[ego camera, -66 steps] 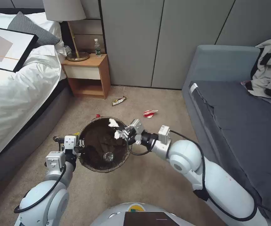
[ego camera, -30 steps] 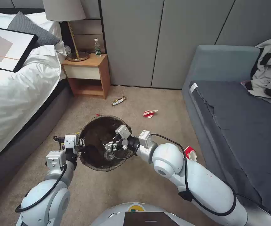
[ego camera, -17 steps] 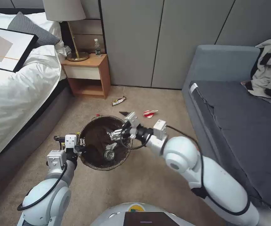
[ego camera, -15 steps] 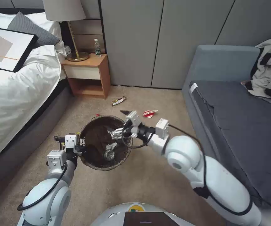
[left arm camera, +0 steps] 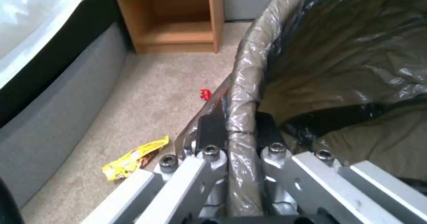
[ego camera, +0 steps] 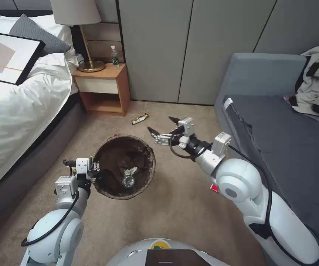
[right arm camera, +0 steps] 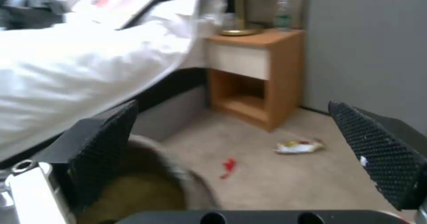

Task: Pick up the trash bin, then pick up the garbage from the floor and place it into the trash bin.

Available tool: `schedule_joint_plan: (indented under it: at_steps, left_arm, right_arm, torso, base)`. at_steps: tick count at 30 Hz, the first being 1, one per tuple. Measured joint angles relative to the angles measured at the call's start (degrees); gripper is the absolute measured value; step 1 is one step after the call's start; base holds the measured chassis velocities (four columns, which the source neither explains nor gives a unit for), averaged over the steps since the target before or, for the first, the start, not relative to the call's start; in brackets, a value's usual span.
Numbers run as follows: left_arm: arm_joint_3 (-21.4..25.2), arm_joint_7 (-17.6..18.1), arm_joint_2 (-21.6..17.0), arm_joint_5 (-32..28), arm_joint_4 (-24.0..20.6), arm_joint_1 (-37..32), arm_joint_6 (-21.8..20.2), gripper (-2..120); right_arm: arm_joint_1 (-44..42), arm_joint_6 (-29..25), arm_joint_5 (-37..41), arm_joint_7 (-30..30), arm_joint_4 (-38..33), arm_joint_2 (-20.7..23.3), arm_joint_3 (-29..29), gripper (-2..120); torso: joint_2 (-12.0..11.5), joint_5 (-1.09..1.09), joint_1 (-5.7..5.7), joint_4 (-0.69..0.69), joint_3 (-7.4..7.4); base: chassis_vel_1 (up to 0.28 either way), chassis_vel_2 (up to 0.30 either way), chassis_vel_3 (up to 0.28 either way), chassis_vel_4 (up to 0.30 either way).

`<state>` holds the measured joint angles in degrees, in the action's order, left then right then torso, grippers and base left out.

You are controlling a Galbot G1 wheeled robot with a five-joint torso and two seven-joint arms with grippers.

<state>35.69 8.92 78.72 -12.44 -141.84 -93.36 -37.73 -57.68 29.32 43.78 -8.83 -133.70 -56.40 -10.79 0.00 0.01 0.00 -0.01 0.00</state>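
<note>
Holding bin [ego camera: 124, 167] by rim, left claw [left arm camera: 236, 140] clamped, keeping it steady | right claw [ego camera: 163, 126] wide, empty, probably toward wrapper [ego camera: 139, 118]

L arm: bent low at my left, left gripper [ego camera: 94, 173] clamped on a rim, fingers [left arm camera: 209, 134] pinching either side | R arm: reaching forward from my right, wrist level | right gripper [ego camera: 163, 125] spread wide, empty, black pads [right arm camera: 104, 147] apart.

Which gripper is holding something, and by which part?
The left gripper clamps the trash bin by its bag-covered rim. The right gripper is open, holding nothing.
</note>
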Motion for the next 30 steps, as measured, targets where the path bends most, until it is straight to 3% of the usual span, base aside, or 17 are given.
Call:
schedule_joint_plan:
  at_steps: [9,18,23,30]
  left_arm:
    - [0.51,0.03,-0.12,-0.45,-0.34,0.01,0.09,2]
    - [0.59,0.06,-0.09,-0.71,-0.60,-0.08,0.13,2]
    - [0.36,0.05,0.19,-0.66,-0.61,-0.28,0.19,2]
    - [0.29,0.03,0.09,-0.55,-0.50,-0.36,0.21,2]
  right_arm:
    - [-8.66,-0.24,-6.47,-5.67,1.22,-2.30,-8.85,100]
    - [-24.19,-6.64,-18.52,-1.42,4.37,-8.81,-18.97,100]
    - [-31.80,-10.46,-22.27,0.00,5.65,-14.17,-23.61,100]
    - [-36.58,-13.79,-23.69,0.19,8.49,-17.98,-28.18,100]
  torso:
    - [0.00,0.00,0.00,0.01,0.00]
    - [0.00,-0.01,0.00,0.01,0.00]
    - [0.00,-0.02,0.00,0.00,0.00]
    - [0.00,-0.01,0.00,0.01,0.00]
  base:
    - [0.000,0.000,0.000,0.000]
    - [0.000,0.000,0.000,0.000]
    - [0.000,0.000,0.000,0.000]
    - [0.000,0.000,0.000,0.000]
